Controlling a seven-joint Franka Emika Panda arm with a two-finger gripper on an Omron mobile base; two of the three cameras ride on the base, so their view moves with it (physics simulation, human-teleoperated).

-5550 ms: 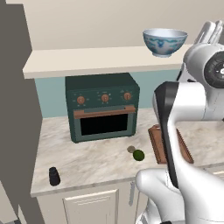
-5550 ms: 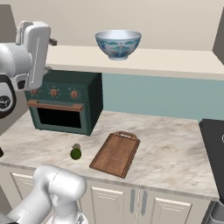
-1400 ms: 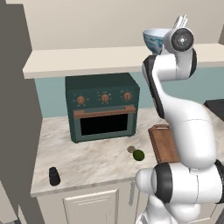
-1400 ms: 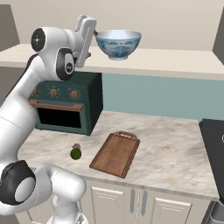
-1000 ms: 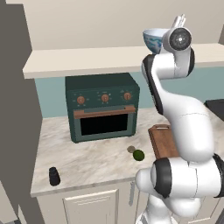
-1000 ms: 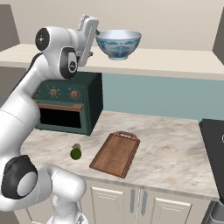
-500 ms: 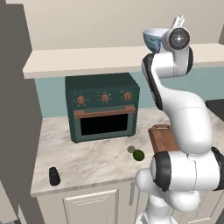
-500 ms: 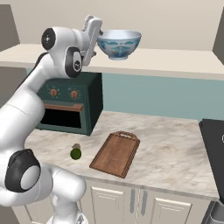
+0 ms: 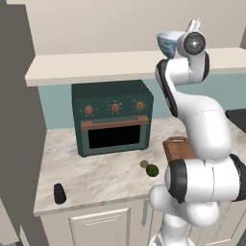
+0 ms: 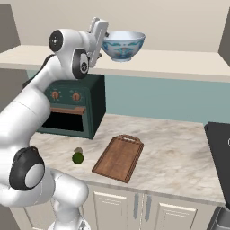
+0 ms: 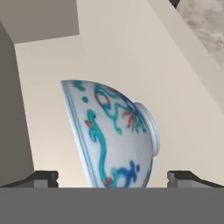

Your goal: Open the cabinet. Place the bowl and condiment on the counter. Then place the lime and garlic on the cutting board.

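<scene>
One white robot arm reaches high, its pincer point(image 10: 102, 39) spread wide just beside the rim of a wide white ceramic bowl with a blue pattern point(image 10: 123, 45), which stands on a pale cabinet shelf point(image 10: 179, 63). From the hand camera the bowl point(image 11: 114, 135) lies between the two dark tips, untouched as far as I can tell.

Far below the pincer, on the beige marble-look bench point(image 9: 96, 175), a small black cylindrical shaker point(image 9: 59, 193) already stands near the front edge. A small round dark green lime point(image 9: 152, 170) and a tiny tan-grey garlic bulb point(image 9: 143, 164) sit touching or nearly so, just beside a brown rectangular wooden cutting board point(image 10: 118, 157), not on it.

My reading: the cabinet is open and the condiment is down. The bowl is next; lime and garlic remain.
</scene>
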